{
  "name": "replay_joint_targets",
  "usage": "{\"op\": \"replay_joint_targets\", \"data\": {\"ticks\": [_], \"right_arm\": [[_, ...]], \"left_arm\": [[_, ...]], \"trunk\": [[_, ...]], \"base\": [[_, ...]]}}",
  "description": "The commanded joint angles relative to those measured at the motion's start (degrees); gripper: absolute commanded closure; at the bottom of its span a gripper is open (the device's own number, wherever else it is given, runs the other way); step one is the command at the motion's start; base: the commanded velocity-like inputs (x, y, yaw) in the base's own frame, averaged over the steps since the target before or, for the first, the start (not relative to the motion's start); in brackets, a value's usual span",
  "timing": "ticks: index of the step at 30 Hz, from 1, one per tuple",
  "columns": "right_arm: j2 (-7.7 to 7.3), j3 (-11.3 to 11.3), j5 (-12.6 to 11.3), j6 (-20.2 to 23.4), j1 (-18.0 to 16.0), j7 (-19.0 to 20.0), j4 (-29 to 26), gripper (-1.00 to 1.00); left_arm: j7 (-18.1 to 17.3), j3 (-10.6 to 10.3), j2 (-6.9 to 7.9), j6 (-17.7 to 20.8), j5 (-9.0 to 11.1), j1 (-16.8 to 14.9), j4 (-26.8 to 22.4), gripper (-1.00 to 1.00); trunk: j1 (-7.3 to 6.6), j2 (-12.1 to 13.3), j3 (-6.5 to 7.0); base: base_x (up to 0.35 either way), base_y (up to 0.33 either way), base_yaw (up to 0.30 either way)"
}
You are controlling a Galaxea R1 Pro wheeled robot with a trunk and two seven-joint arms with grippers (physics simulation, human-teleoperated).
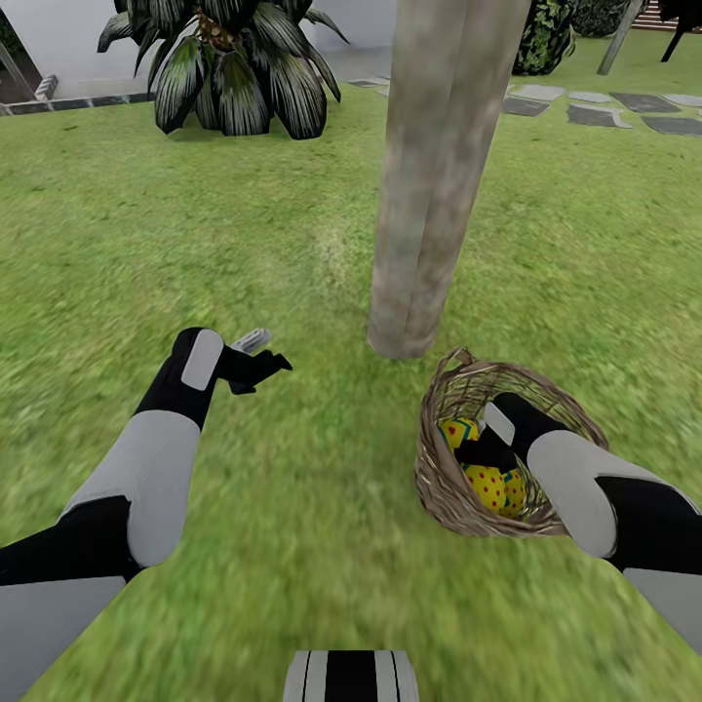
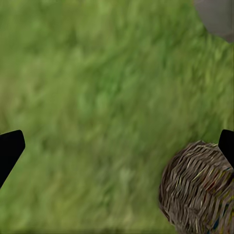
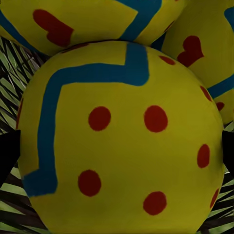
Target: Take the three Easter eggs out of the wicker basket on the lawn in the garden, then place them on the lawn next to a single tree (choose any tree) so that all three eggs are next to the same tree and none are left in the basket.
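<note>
The wicker basket (image 1: 439, 487) stands on the lawn (image 1: 195, 244) close to the foot of a pale tree trunk (image 1: 429, 195). Three yellow Easter eggs lie inside it: one (image 1: 487, 485) in the middle, one (image 1: 454, 430) behind, one (image 1: 514, 492) beside. My right gripper (image 1: 478, 450) reaches down into the basket. In the right wrist view it (image 3: 117, 153) is open, with the nearest egg (image 3: 122, 141) between its fingertips (image 3: 7, 153) and two more eggs (image 3: 87, 19) behind. My left gripper (image 1: 258, 363) hovers open over grass, left of the trunk; its wrist view shows the basket (image 2: 195, 190).
A spiky palm-like plant (image 1: 234, 58) grows at the back left before a white wall (image 1: 68, 39). Grey stepping stones (image 1: 604, 107) run across the back right. Open grass lies left of and in front of the trunk. My base (image 1: 351, 678) shows at the bottom edge.
</note>
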Motion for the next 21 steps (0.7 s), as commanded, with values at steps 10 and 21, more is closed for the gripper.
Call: {"op": "replay_joint_targets", "data": {"ticks": [10,21], "right_arm": [[0.09,-0.21,-0.35,0.23,0.02,-0.70,-0.17,1.00],[0.03,-0.23,-0.35,0.23,0.02,-0.79,-0.20,1.00]], "left_arm": [[0.62,0.26,-0.07,0.09,0.46,-0.01,-0.08,-1.00],[0.89,0.33,0.12,-0.27,0.42,-0.01,0.00,-1.00]], "trunk": [[-0.01,-0.01,-0.05],[-0.29,0.13,2.39]], "base": [[0.000,0.000,0.000],[-0.065,0.000,0.000]]}}
